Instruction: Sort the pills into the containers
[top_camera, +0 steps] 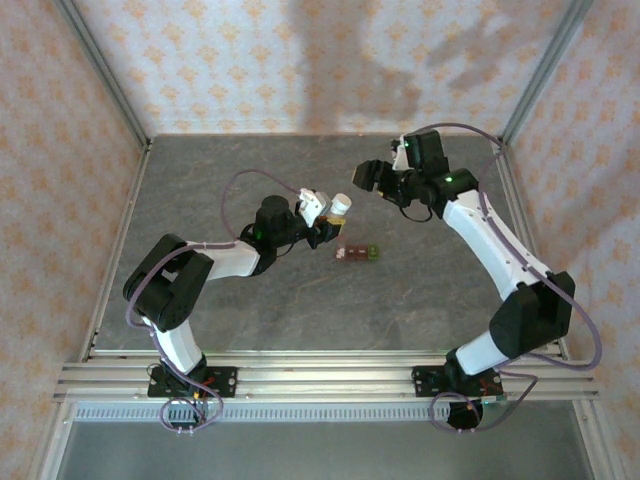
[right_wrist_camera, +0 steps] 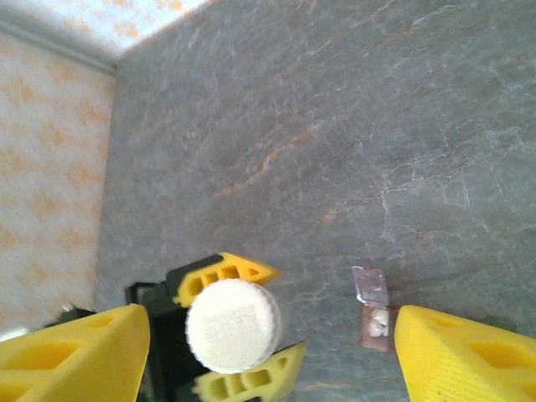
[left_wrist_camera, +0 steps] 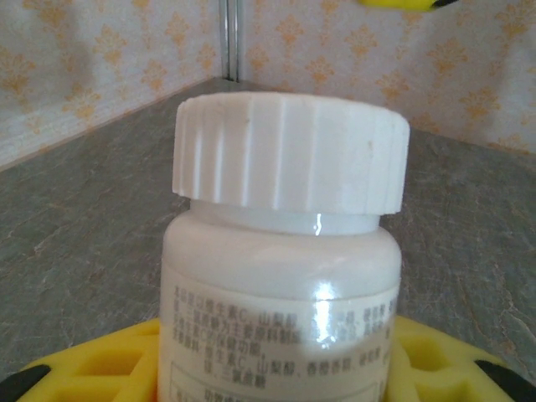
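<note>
Grey table [top_camera: 300, 300]: left gripper [top_camera: 328, 226] clasps the white bottle [top_camera: 340, 206], right gripper [top_camera: 364, 178] spread wide.

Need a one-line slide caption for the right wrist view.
Open right gripper looks down on the capped white bottle clamped by the left gripper, containers alongside.

The containers [top_camera: 358, 253], a joined red-brown and green strip, lie flat.
</note>
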Robot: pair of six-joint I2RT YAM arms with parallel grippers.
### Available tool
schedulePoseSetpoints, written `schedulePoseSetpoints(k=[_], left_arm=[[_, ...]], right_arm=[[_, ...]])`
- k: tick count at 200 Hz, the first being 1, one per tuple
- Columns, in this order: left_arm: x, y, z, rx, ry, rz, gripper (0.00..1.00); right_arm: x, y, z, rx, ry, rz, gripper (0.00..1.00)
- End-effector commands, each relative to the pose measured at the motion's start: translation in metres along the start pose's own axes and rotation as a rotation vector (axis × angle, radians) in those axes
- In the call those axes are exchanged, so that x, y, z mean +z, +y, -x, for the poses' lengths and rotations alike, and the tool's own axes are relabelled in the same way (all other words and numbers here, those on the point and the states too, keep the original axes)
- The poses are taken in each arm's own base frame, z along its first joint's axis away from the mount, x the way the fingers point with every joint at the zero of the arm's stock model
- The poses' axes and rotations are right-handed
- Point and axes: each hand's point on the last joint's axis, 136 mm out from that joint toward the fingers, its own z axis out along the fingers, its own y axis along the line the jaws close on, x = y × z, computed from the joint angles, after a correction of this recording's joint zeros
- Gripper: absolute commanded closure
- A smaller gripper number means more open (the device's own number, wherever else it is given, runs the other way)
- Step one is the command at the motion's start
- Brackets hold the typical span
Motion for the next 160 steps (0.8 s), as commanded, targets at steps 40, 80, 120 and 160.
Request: schedulePoseSetpoints(k=[40,80,120,160], left_arm=[[-0.002,-0.006,0.041,0.052,-0.1,-0.033,1.0],[-0.001,-0.006,0.042,0.047,-0.101,-0.037,1.0],[-0.002,-0.006,0.042,0.049,-0.098,-0.036,1.0],[-0.002,-0.006,0.043,0.047,-0.098,-0.036,1.0]], right_arm=[[0.01,0.035,-0.017,-0.291,0.167,0.182,0.25],[0.023,0.03,-0.025,-0.298,0.216,0.16,0.28],[0.033,0.024,-0.03,-0.304,0.234,0.139,0.31],[0.038,0.022,-0.033,-0.293,0.245,0.138,0.41]])
